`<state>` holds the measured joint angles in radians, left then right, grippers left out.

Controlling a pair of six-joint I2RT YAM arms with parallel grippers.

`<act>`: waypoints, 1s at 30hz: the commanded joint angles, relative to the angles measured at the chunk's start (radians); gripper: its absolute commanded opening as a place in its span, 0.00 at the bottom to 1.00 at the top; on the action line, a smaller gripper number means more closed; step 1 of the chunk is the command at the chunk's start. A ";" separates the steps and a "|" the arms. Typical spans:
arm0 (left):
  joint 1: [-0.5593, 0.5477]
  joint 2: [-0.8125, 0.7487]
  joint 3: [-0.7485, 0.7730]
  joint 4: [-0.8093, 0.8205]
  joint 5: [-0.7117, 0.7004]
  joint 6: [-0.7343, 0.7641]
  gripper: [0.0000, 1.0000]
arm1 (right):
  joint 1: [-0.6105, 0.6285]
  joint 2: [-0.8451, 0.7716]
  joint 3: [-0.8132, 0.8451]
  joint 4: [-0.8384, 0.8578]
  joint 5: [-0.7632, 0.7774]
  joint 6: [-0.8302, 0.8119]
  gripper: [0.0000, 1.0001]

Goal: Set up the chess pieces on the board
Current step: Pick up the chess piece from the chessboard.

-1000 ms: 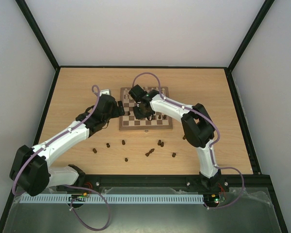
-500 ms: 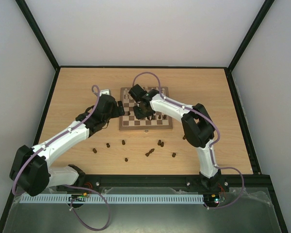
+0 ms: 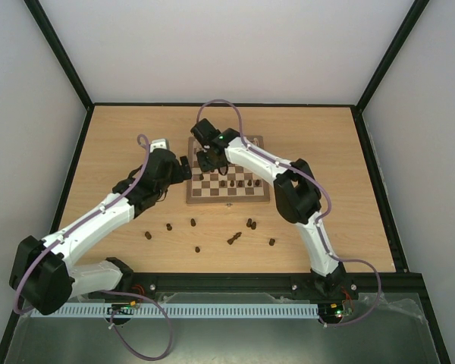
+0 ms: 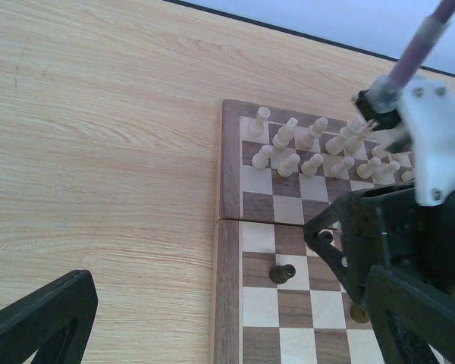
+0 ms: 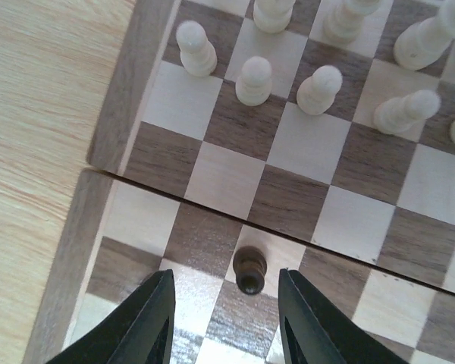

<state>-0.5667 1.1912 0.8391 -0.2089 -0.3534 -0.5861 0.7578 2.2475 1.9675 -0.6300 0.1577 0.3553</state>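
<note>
The board (image 3: pixel 227 200) lies mid-table. Cream chess pieces (image 5: pixel 255 80) stand in two rows along its far side, also visible in the left wrist view (image 4: pixel 311 148). My right gripper (image 5: pixel 224 284) hovers open over the board's far-left part (image 3: pixel 207 161). A dark pawn (image 5: pixel 249 271) stands upright on a cream square below the jaws, clear of both fingers; it also shows as the dark pawn (image 4: pixel 281 273) from the left wrist. My left gripper (image 4: pixel 227 326) is wide open and holds nothing, just off the board's left edge (image 3: pixel 183 168).
Several dark chess pieces (image 3: pixel 198 249) are scattered on the wood tabletop between the board and the arm bases, one lying tipped (image 3: pixel 233 238). A few more dark pieces (image 3: pixel 239 183) stand on the board's near half. A black frame rims the table.
My right gripper has opened, let go of the dark pawn and pulled away toward the board's far-left corner. The left arm has shifted slightly, still open.
</note>
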 commanded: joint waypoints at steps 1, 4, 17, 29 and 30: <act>0.005 -0.021 -0.013 -0.004 -0.025 -0.004 0.99 | -0.018 0.056 0.063 -0.092 0.001 -0.004 0.37; 0.006 -0.022 -0.014 -0.004 -0.023 -0.004 0.99 | -0.027 0.075 0.083 -0.099 -0.005 -0.005 0.36; 0.006 -0.020 -0.015 -0.001 -0.018 0.000 0.99 | -0.034 0.091 0.089 -0.100 -0.049 -0.010 0.13; 0.006 -0.023 -0.015 -0.001 -0.018 0.000 0.99 | 0.002 -0.063 -0.146 -0.039 -0.030 0.000 0.11; 0.006 -0.023 -0.015 0.000 -0.018 -0.002 0.99 | 0.006 -0.074 -0.162 -0.034 -0.028 0.002 0.11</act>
<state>-0.5663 1.1889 0.8360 -0.2092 -0.3569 -0.5869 0.7414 2.2307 1.8694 -0.6407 0.1215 0.3481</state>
